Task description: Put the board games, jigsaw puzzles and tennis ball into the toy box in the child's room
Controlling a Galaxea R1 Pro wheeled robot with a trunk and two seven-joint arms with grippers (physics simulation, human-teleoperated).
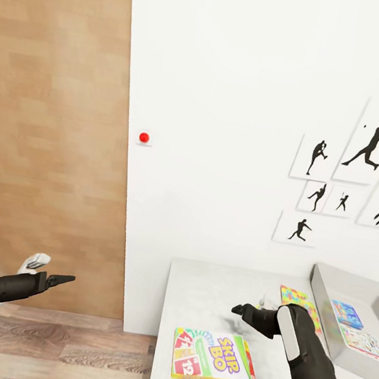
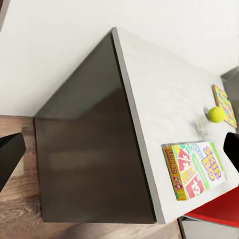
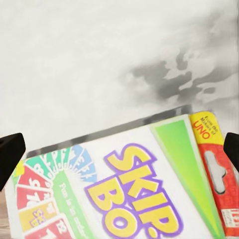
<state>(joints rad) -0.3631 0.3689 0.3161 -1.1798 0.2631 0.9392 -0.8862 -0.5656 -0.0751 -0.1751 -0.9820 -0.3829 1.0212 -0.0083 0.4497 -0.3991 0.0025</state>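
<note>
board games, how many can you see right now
3: the Skip-Bo box lies on the table near its front edge; a blue one and a white one lie inside the toy box.

**Toys on the counter, two in the box**

A white-green Skip-Bo game (image 1: 214, 358) lies flat near the pale counter's (image 1: 208, 297) front edge. A multicolour puzzle (image 1: 298, 301) lies flat beside the grey toy box (image 1: 324, 296), a tennis ball (image 2: 215, 114) just beside it. Two board games (image 1: 348, 314) lie inside the box.

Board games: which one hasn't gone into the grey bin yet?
The Skip-Bo game, white and green with a red strip, lies flat on the table near its front edge. The blue game and another printed box lie inside the toy box.
</note>
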